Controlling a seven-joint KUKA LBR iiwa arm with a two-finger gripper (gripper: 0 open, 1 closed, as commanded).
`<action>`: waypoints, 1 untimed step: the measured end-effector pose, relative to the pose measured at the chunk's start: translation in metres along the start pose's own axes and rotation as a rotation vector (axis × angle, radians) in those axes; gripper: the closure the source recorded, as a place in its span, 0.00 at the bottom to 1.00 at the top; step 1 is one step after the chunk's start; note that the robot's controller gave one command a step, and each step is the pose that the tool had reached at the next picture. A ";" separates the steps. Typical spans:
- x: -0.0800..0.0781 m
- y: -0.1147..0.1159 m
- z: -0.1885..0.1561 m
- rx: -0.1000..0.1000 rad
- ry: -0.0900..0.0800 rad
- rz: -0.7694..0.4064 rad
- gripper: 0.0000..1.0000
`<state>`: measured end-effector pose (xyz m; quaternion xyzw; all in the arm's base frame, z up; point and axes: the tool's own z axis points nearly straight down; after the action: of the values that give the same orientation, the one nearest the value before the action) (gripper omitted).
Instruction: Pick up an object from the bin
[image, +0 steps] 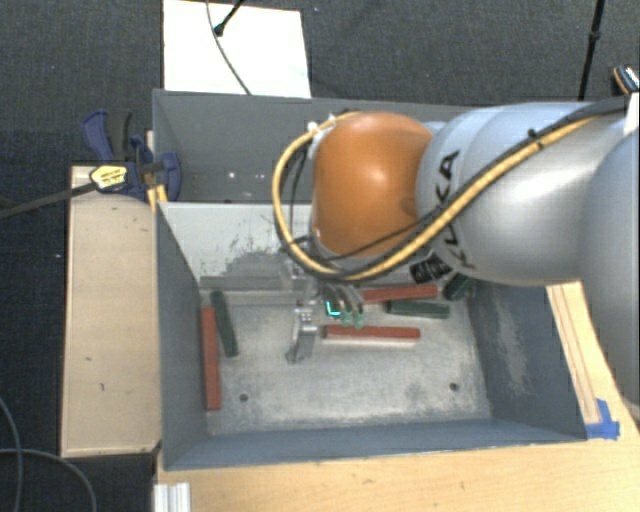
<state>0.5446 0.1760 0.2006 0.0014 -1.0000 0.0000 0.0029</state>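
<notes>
Arm (540, 200) lettered KUKA; end effector (305, 338) beside red stick (375, 337).

Even, moderate light; the arm (520, 190) casts soft shadow on the bin (380, 392) floor.

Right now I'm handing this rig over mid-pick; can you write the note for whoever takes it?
Gripper: low over the middle of the bin floor, at the left end of a flat red stick; open or shut unclear, no grasp confirmed.
Just behind: a second red stick and a dark green stick. By the left wall: a long red stick and a dark stick.
Done: nothing lifted yet. Left: grasp one thing, raise it.
</notes>
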 end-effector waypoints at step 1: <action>-0.047 -0.092 0.073 0.004 -0.002 -0.107 0.00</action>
<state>0.5912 0.0838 0.1275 0.0550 -0.9985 0.0021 0.0020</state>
